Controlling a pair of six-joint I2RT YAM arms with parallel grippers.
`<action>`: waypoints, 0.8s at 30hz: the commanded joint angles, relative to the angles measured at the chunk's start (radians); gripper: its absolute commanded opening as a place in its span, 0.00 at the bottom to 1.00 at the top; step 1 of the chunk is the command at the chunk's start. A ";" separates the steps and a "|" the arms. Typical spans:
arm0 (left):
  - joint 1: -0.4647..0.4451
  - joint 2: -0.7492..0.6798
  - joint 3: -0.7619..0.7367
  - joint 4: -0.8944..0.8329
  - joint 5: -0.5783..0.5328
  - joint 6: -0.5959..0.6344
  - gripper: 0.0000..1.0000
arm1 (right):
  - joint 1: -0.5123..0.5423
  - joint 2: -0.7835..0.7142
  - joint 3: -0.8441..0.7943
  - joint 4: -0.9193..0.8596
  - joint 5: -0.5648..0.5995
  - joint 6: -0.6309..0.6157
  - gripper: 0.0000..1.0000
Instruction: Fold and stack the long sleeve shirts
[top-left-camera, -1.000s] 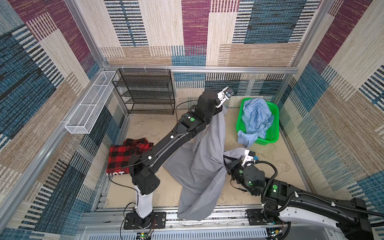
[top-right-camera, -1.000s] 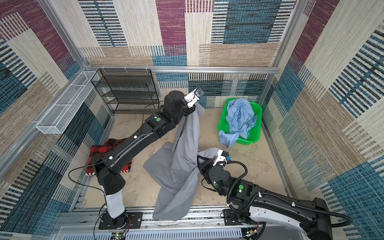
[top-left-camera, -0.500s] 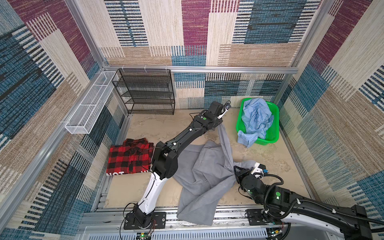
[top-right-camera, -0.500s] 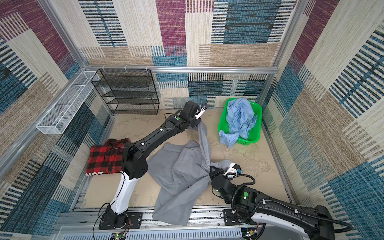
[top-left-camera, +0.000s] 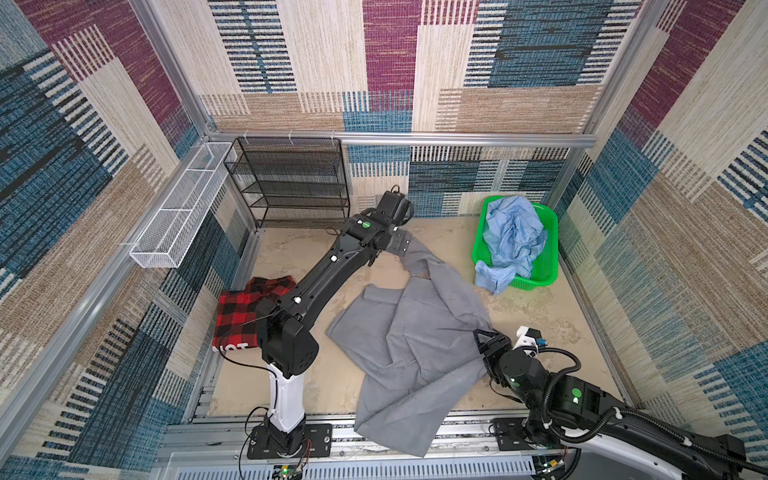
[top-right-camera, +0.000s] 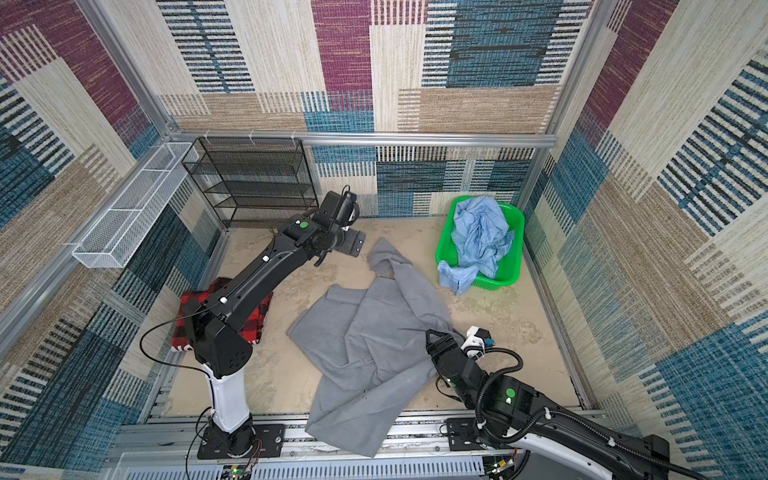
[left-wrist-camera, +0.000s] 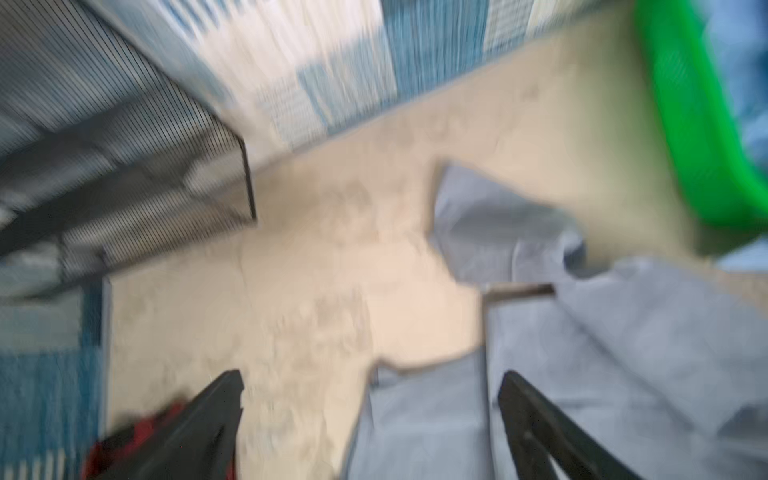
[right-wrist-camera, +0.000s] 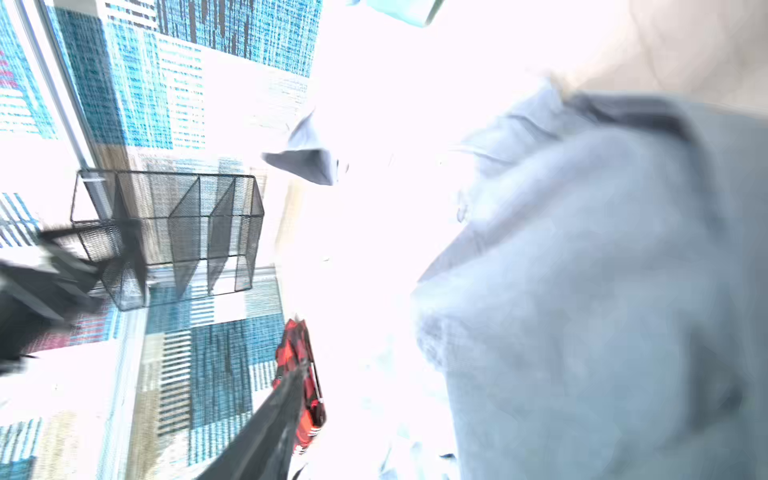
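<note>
Grey shirt (top-left-camera: 415, 345) is lying rumpled mid-desk, layers overlapping, one end reaching toward the far wall, the hem hanging over the front edge onto the rail (top-left-camera: 332, 432).

Risk, as I'm judging it: any tug toward the front is likely to slide the shirt further off the desk (top-left-camera: 299, 257) or snag it on the rail. A pinch into the overlaps could catch two layers.

Left gripper (left-wrist-camera: 370, 374) is hovering at the far end of the shirt, jaws spread, nothing between them. Right gripper (top-left-camera: 484, 338) is sitting at the shirt's right edge; its wrist view is washed out, but the jaws are partly open; I cannot tell whether they are moving.

Left arm is stretching over the folded plaid shirt (top-left-camera: 241, 309) — a low sweep back might drag it. Light blue shirt (top-left-camera: 513, 237) is spilling over the green basket (top-left-camera: 544, 274). Black wire rack (top-left-camera: 291, 183) is standing at the back wall, close behind the left gripper.
</note>
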 joint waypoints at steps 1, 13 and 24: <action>0.056 -0.072 -0.138 -0.059 0.145 -0.199 0.99 | 0.000 0.004 0.011 -0.012 -0.009 -0.043 0.63; 0.169 0.022 -0.414 0.047 0.364 -0.308 0.99 | -0.001 0.003 0.019 0.074 -0.021 -0.159 0.64; 0.169 0.153 -0.340 0.065 0.406 -0.299 0.90 | -0.001 0.015 0.012 0.108 -0.021 -0.201 0.64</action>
